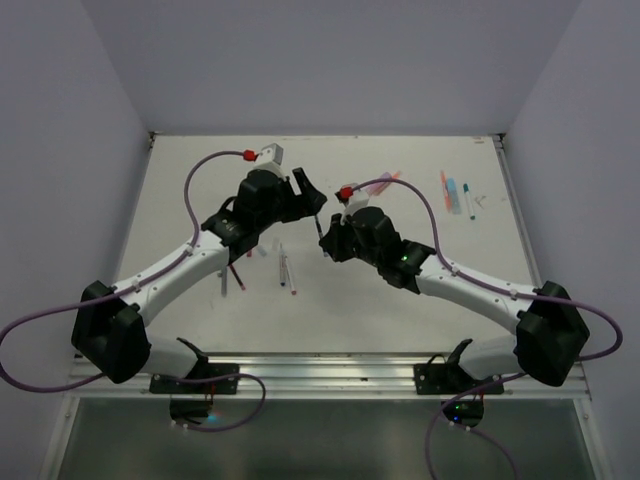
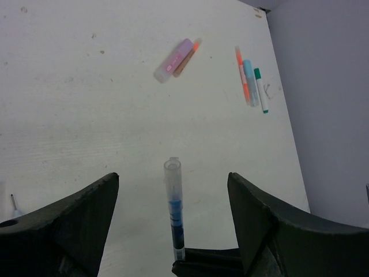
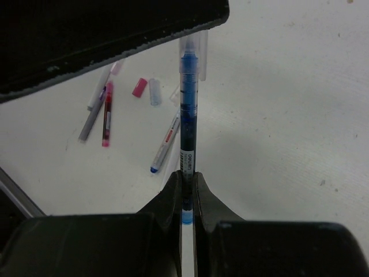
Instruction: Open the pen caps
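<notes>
Within right tool (image 3: 187, 179), blue pen (image 3: 188, 115) straight forward, cap (image 3: 193, 55) foremost

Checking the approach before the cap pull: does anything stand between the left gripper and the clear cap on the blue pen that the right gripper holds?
Nothing visible does. The clear cap stands in the gap of the open left gripper, with bare table on both sides of it. The right gripper is shut on the blue pen.

Over worktop (image 1: 350, 320) middle: pen (image 3: 188, 115) clamped in right tool (image 3: 187, 184), its cap (image 2: 172, 173) between fingers (image 2: 259, 219) of left tool (image 2: 172, 182). Near far right corner, three pens (image 2: 249, 81) abreast. Near far edge, two pens (image 2: 173, 60) touching. Left of middle, loose pens (image 3: 105, 115), loose caps (image 3: 155, 91).
</notes>
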Available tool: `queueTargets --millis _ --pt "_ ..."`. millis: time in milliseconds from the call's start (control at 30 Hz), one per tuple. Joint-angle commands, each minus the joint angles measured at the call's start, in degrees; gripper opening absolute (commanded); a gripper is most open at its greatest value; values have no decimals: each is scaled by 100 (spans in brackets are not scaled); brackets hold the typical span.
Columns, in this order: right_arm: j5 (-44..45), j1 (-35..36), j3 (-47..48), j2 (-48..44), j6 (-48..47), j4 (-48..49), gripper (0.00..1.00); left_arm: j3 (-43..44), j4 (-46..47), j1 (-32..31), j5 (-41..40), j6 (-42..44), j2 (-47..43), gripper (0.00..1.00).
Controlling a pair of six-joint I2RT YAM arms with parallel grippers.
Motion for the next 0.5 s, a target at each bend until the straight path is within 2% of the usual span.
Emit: queueTargets --millis 0,133,467 --pt "145 85 125 62 30 386 0 147 396 -162 -316 -139 8 78" --pt "101 121 134 53 -23 394 0 147 607 -206 -449 -112 95 68" --pt "48 208 152 18 -137 377 0 226 598 -215 -607 -24 236 54"
